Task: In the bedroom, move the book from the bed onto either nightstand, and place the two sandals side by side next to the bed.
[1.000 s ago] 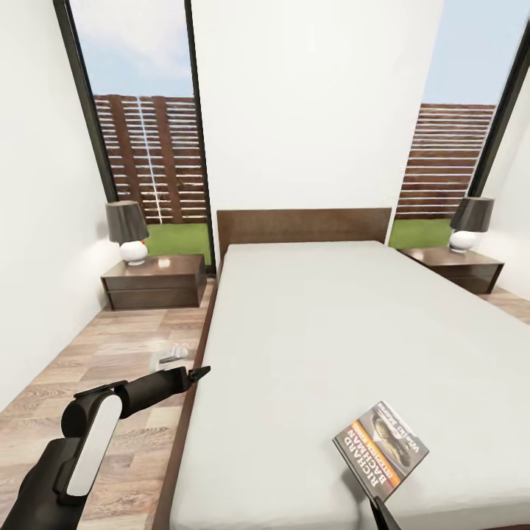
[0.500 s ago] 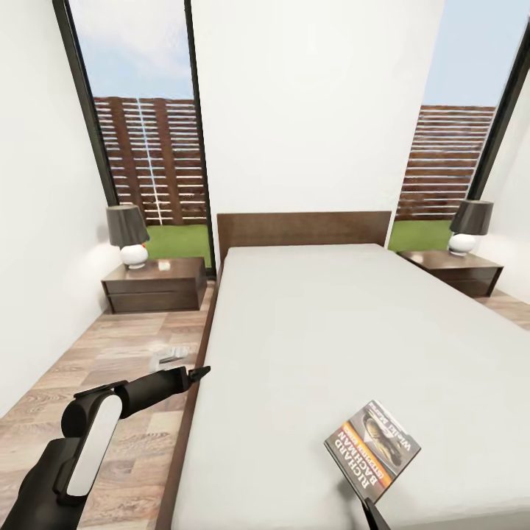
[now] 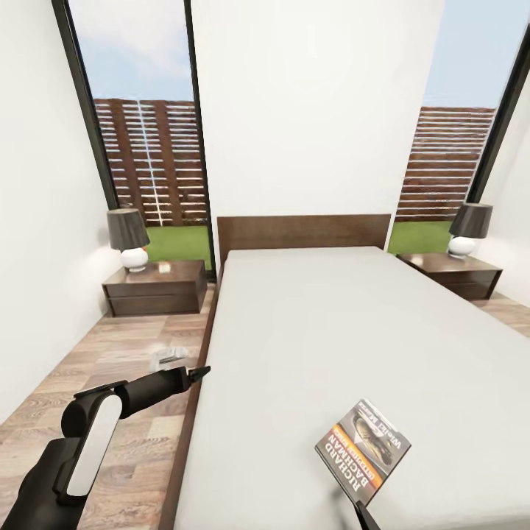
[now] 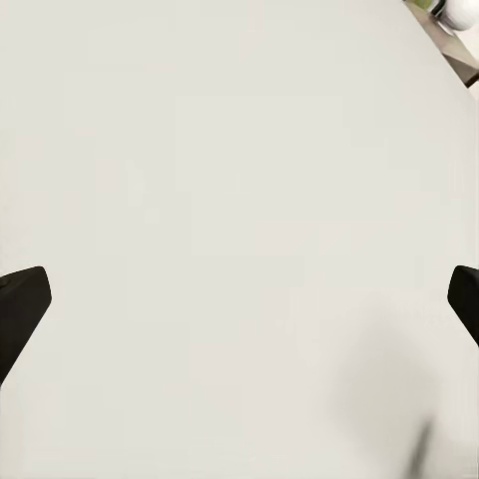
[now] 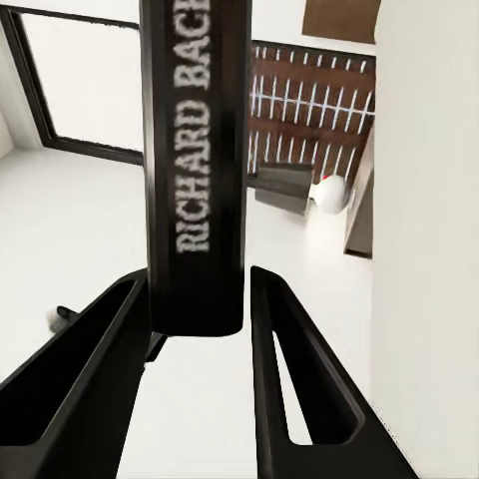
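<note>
The book point(image 3: 363, 450) is lifted at the near right part of the bed point(image 3: 331, 331), tilted up off the white mattress with its pictured cover and orange band facing the head camera. In the right wrist view its dark spine point(image 5: 195, 160), lettered "RICHARD BAC…", stands between the 2 fingers of the right gripper point(image 5: 200, 299), which pinch its lower edge. In the head view, a dark tip of that gripper point(image 3: 366, 517) shows just under the book.

The left gripper point(image 3: 197, 373) is stretched forward over the bed's dark wooden side rail. Its 2 fingers point(image 4: 20, 309) stand wide apart with nothing between them, above bare mattress.

On the plank floor beside the bed's left edge, just beyond the left gripper, lies a pale sandal point(image 3: 168, 356); its shape is too faint to tell more.

2 nightstands flank the headboard point(image 3: 303, 231). The left nightstand point(image 3: 154, 287) carries a dark-shaded lamp point(image 3: 129, 238) and a small pale item I cannot identify. The right nightstand point(image 3: 453, 272) carries a matching lamp point(image 3: 469, 228). Their drawers are closed.
</note>
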